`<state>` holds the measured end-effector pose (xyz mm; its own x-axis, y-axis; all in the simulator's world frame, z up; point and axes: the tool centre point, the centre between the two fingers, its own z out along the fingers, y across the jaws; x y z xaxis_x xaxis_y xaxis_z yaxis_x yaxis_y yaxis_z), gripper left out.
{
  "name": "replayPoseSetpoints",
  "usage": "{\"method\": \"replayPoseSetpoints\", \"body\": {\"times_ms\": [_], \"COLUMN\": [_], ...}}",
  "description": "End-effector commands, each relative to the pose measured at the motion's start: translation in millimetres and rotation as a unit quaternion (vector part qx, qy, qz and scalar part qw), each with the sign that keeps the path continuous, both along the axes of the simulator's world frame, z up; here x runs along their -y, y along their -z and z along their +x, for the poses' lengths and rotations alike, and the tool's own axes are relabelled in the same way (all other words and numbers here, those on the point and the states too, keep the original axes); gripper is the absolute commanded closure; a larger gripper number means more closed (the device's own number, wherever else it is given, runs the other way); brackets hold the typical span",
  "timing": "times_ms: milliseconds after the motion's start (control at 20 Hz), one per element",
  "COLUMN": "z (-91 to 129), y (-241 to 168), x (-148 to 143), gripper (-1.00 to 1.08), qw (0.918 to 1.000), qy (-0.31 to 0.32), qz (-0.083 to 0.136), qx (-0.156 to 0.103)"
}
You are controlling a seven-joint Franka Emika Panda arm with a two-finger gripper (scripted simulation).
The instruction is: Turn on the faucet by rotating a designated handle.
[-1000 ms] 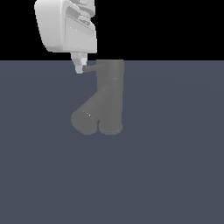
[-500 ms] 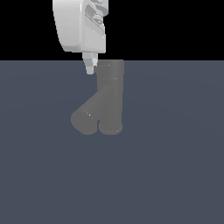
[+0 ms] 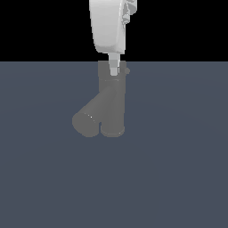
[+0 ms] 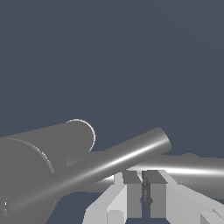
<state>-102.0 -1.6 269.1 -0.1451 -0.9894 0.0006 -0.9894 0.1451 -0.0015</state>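
Observation:
The dull grey faucet stands upright on the dark floor, and its thick slanted branch runs down toward the exterior view's left. At its cap only a small stub of the handle shows, on the exterior view's right. My white gripper hangs straight down with its tip in front of the cap. In the wrist view the faucet is a thick tube, and the handle is a slim shiny rod crossing just beyond my gripper. The pads stand almost together with nothing between them.
A second grey rod lies crosswise behind the fingers in the wrist view. The floor is a flat dark blue-grey surface with no other object on it, and the background above it is black.
My gripper has moved steadily toward the exterior view's right, from beside the faucet's cap to in front of it. The faucet's handle has turned from the exterior view's left to its right.

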Motion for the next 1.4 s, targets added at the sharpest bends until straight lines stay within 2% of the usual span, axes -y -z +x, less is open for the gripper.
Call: {"method": "replayPoseSetpoints", "body": {"times_ms": [0, 1350], "z": [-1, 50], "y": [0, 0], "x": [1, 87], "gripper": [1.08, 1.08], "qw": [1.0, 0.9998], "qy": [0.001, 0.019], "qz": [0.0, 0.0], "qx": [0.0, 0.0]}}
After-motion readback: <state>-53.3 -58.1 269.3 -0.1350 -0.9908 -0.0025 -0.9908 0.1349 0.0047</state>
